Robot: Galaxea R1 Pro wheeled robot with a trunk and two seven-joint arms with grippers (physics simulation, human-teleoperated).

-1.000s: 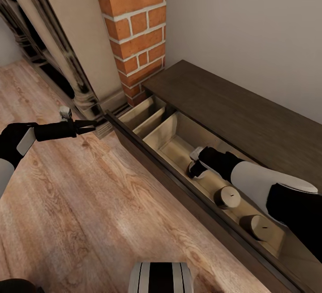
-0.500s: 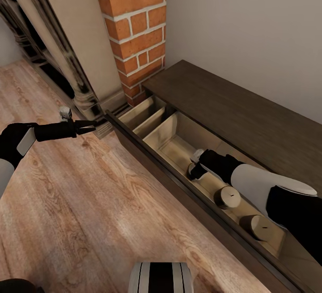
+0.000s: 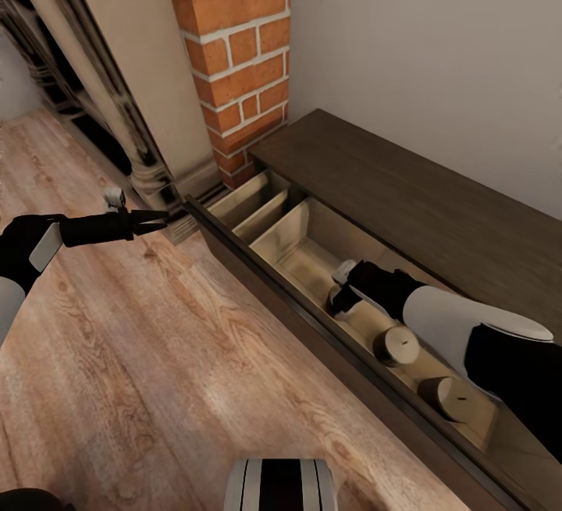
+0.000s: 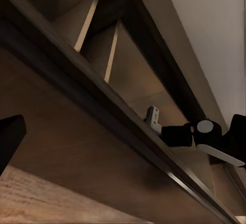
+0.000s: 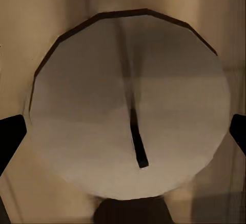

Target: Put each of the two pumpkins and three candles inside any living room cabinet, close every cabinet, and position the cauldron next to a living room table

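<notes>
The cabinet [image 3: 414,183] is a long dark-brown unit against the wall, with its drawer [image 3: 312,253] pulled out to show a pale wood interior. Two beige candles [image 3: 396,345] [image 3: 449,396] stand in the drawer. My right gripper [image 3: 337,302] reaches down into the drawer just left of them. It is open over a third candle [image 5: 128,116], one fingertip [image 5: 11,137] on each side of it. My left gripper [image 3: 160,220] hangs open over the floor at the left end of the drawer front [image 4: 77,131]. Pumpkins, cauldron and table are out of view.
A red brick column [image 3: 238,51] and a fireplace surround [image 3: 125,105] stand left of the cabinet. Wooden floor [image 3: 156,370] stretches in front of the drawer. A plain wall rises behind the cabinet top.
My right gripper has sunk slightly deeper into the drawer and then held still. The head view has shifted a little. The left arm has not moved.
</notes>
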